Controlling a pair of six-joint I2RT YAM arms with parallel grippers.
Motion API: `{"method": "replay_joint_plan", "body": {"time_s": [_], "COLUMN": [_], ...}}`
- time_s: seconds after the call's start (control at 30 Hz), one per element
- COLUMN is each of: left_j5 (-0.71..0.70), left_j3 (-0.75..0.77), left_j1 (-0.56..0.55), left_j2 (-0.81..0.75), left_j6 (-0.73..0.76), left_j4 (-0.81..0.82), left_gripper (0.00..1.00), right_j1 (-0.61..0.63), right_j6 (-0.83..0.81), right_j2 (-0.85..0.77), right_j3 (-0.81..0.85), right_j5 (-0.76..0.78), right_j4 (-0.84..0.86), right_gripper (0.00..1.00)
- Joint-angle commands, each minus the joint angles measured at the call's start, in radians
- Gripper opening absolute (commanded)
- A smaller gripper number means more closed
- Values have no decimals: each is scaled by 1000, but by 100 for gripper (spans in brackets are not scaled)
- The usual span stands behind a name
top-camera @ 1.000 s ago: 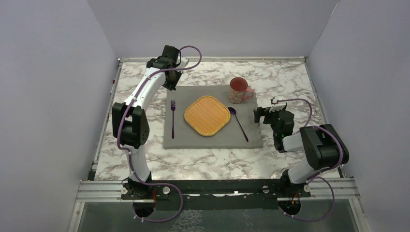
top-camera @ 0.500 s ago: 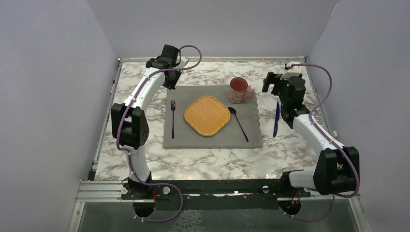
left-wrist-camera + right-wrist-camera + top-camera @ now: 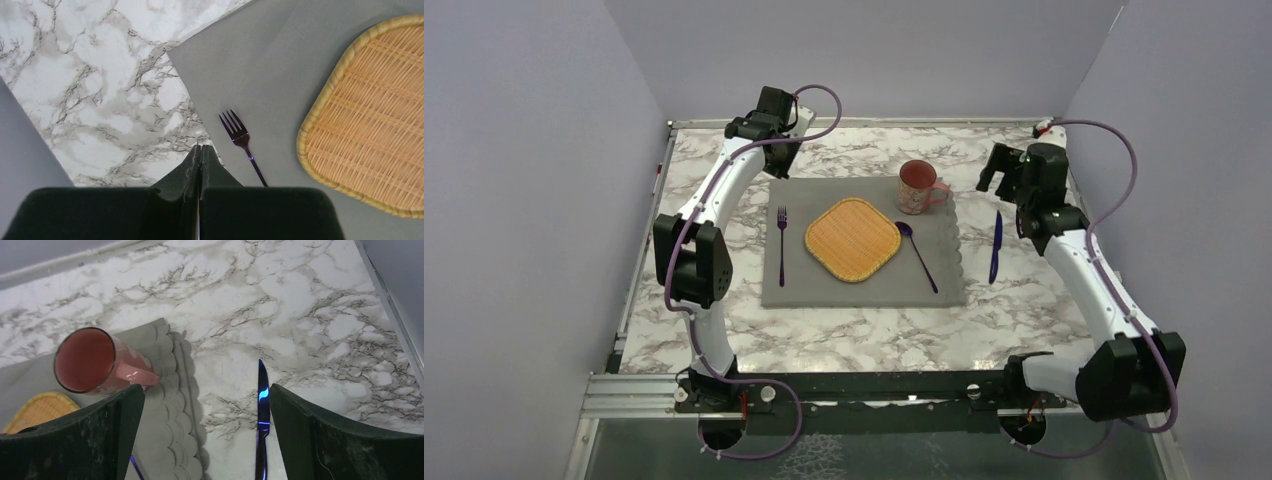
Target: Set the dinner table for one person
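Nearly set: bench underneath carries mat w/ plate, fork, spoon, mug; knife lies off mat nr right edge, prob. needs moving beside spoon; left hand shut, empty; right hand wide, empty nr knife.

Fork L of tray, spoon R; knife R of mat, prob. apart.
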Motion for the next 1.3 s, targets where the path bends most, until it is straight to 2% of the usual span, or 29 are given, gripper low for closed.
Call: {"method": "replay_joint_plan", "body": {"time_s": [0.0, 0.13, 0.23, 0.33, 0.47, 0.67, 0.93, 1.0, 1.17, 1.27], "left_j5": [44, 64, 76, 91, 118, 130, 88, 57, 29, 12], "left_j3": [7, -3, -4, -6, 1, 9, 28, 37, 62, 93], "left_j1": [-1, -1, -1, -1, -2, -2, -2, -2, -2, -2], "left_j2": [-13, -20, -17, -18, -9, 4, 14, 27, 55, 77], "left_j6": [-14, -18, -27, -31, -45, -65, -51, -42, -24, -9], "left_j4": [39, 53, 59, 65, 77, 93, 119, 120, 122, 123], "left_gripper": [0, 0, 0, 0, 0, 0, 0, 0, 0, 0], "right_j1": [0, 0, 2, 16, 41, 147, 154, 155, 155, 155], "right_j6": [190, 333, 385, 405, 404, 501, 516, 485, 457, 484], "right_j2": [-99, -71, -60, -76, -67, -147, -188, -191, -159, -126], "right_j3": [-2, -8, -25, -29, 13, -86, -126, -113, -94, -58], "right_j5": [-53, -286, -431, -483, -576, -564, -598, -596, -733, -682], "right_j4": [-103, -172, -144, -119, -166, -159, -210, -183, -24, -84], "right_gripper": [100, 100, 100, 100, 100, 100, 100, 100, 100, 100]}}
